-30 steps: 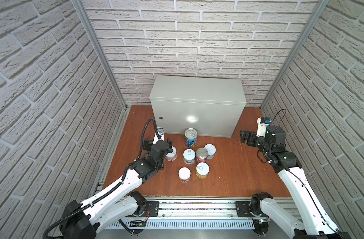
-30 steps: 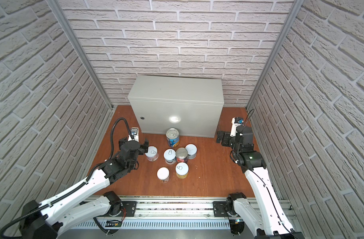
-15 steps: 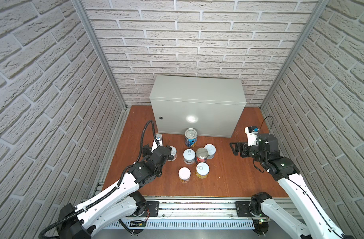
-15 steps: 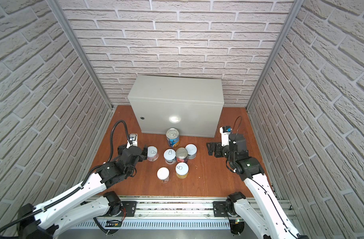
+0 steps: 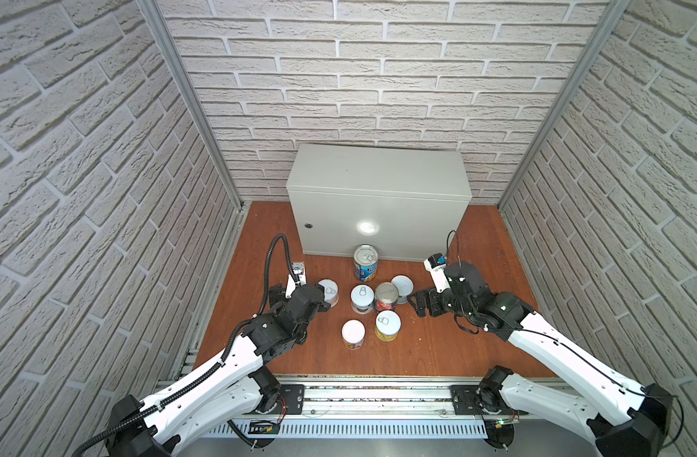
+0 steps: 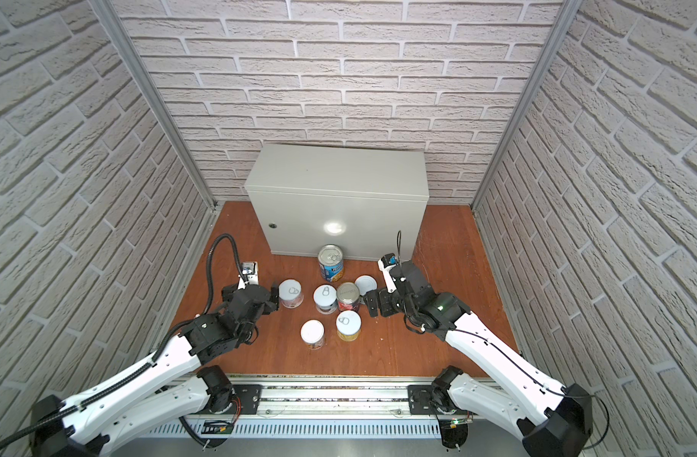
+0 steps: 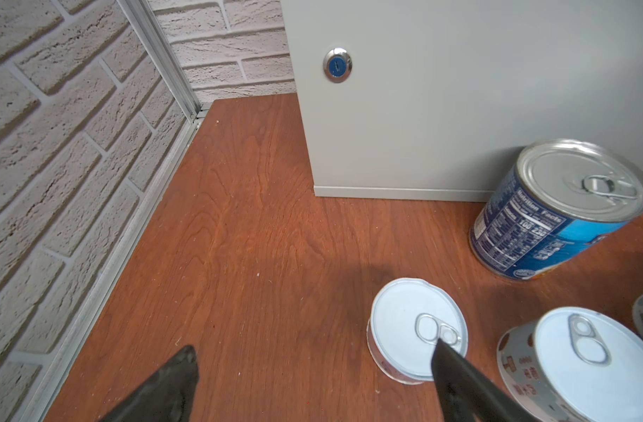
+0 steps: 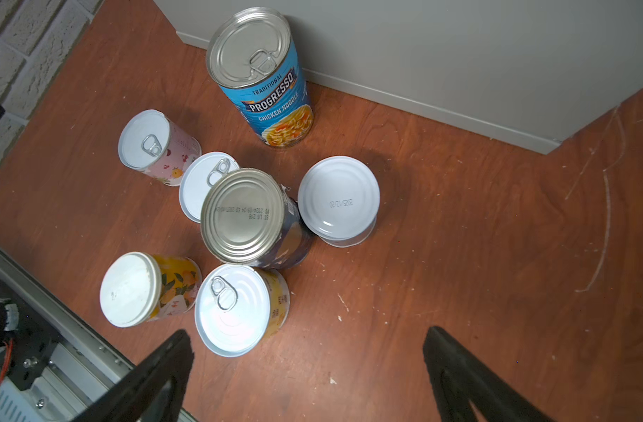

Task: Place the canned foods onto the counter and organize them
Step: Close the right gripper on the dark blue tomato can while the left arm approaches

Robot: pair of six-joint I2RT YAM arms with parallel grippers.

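Swinging in from the bench (image 5: 378,170) corner, the right end effector (image 5: 417,304) now sits spread just beside the upturned can (image 5: 401,285); the left end effector (image 5: 301,298), spread too, has barely shifted beside the pale can (image 5: 329,292). In both top views all seven cans (image 6: 325,294) stand on the floor (image 6: 398,348) and the bench top is bare, so I take this as the first reach; next, one end effector must straddle a can and close. From the left wrist, one finger (image 7: 455,380) overlaps the pale can's lid, which sits mostly inside the gap. From the right wrist, nothing lies between the fingers (image 8: 447,369), and the red can (image 8: 243,215) half hides a tabbed can (image 8: 203,179).
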